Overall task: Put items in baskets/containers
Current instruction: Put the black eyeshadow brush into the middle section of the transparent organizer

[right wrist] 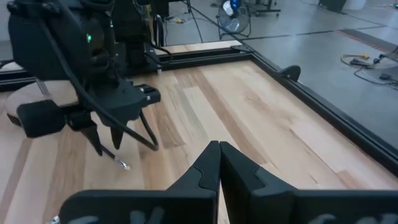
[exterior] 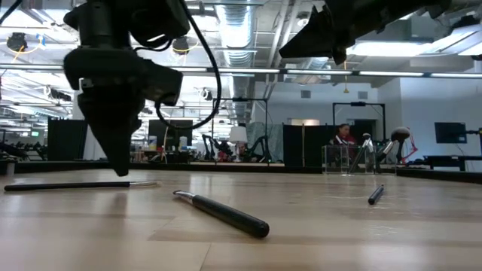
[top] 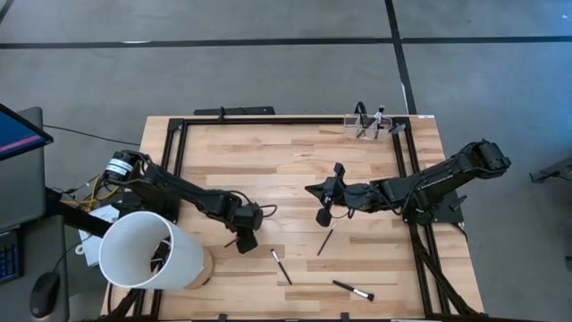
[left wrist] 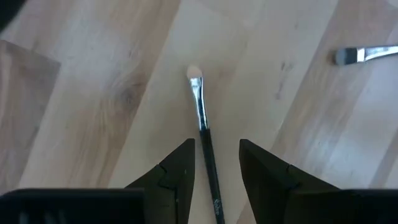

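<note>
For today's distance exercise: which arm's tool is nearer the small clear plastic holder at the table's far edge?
Right. The right tool sits mid-table, diagonally from the small clear plastic holder; the left tool is farther away, across the table.

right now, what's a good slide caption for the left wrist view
Left end effector, open, straddling the dark handle of a pale-tipped makeup brush lying on the wooden table.

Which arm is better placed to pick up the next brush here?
Left. The left gripper has open jaws straddling a thin dark-handled, pale-tipped makeup brush. The right gripper is shut, clear of any brush.
</note>
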